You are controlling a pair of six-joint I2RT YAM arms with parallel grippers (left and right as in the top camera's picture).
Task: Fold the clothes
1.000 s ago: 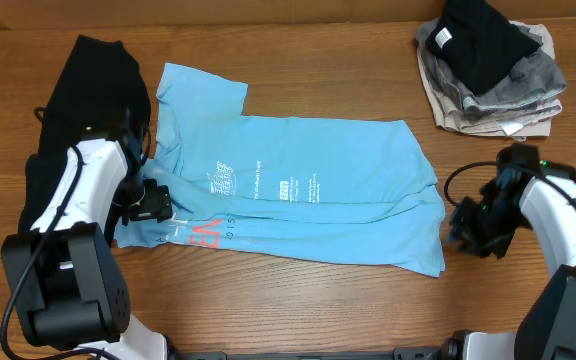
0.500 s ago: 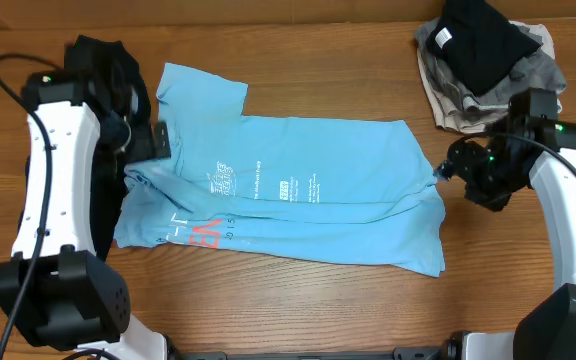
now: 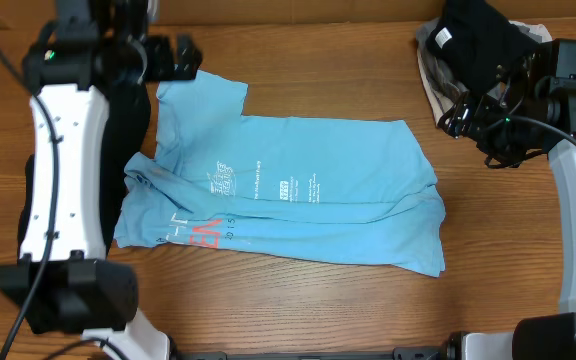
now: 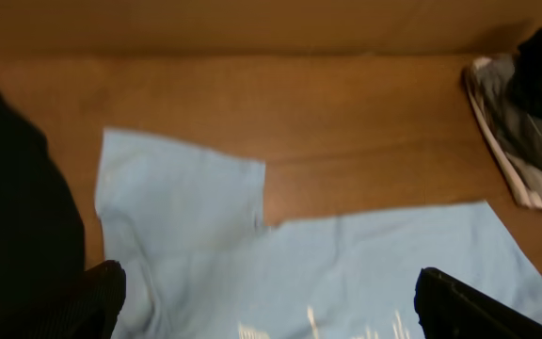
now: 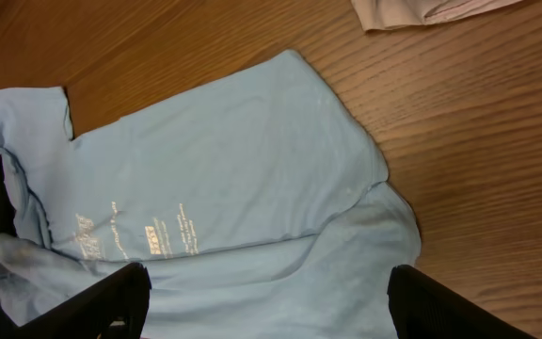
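A brown wooden worktop [image 3: 298, 310] is filling the whole overhead view, its grain running left to right; nothing of the room beyond it is showing.

A light blue T-shirt [image 3: 298, 190] is lying spread across the middle of the worktop, partly folded, with long creases running along its near side. One short sleeve is sticking out at its far left corner. Small white print is facing up near the shirt's middle, and a bit of pink lettering is peeking out at the near left edge. A black garment [image 3: 136, 120] is lying at the left end of the worktop, touching the shirt's left edge and partly hidden under the left arm. At the far right corner, well apart from the shirt, a pile of clothes [image 3: 433, 85] is sitting, with grey pieces underneath and a black piece on top.

The left arm is reaching up along the left side, and the left hand [image 3: 190, 57] is hovering above the far left corner, near the sleeve, its fingers spread wide and gripping nothing. The right arm is bending in from the right, and the right hand [image 3: 455, 110] is hanging in the air beside the pile, off the shirt's far right corner; its fingers [image 5: 92, 301] are standing wide apart with nothing between them.
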